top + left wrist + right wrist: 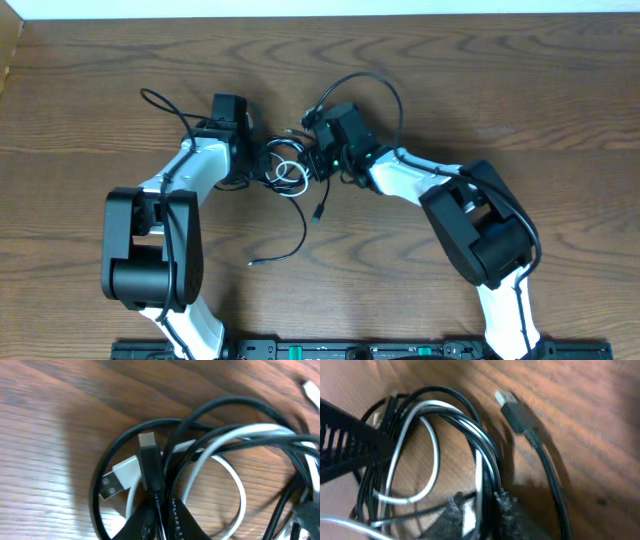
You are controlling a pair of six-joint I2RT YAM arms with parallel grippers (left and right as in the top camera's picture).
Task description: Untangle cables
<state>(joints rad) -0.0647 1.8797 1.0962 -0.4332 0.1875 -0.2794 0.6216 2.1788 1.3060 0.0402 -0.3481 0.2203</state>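
The cables lie tangled in the middle of the table between my two grippers. The white cable (291, 172) makes a small loop, and the black cable (303, 228) trails toward the front. In the left wrist view my left gripper (161, 506) is shut on the black cable (150, 467) just behind its small plug, beside the white USB plug (120, 477). In the right wrist view my right gripper (480, 506) is closing on a white strand (479, 472) and black strands (492, 467) together. A black USB plug (517, 410) lies free beyond it.
The wooden table (520, 90) carries nothing else. A thick black robot wire (375, 85) arches over the right arm and another (160, 100) curls by the left arm. One black plug end (256, 262) lies near the front, and a second plug (318, 212) hangs below the tangle.
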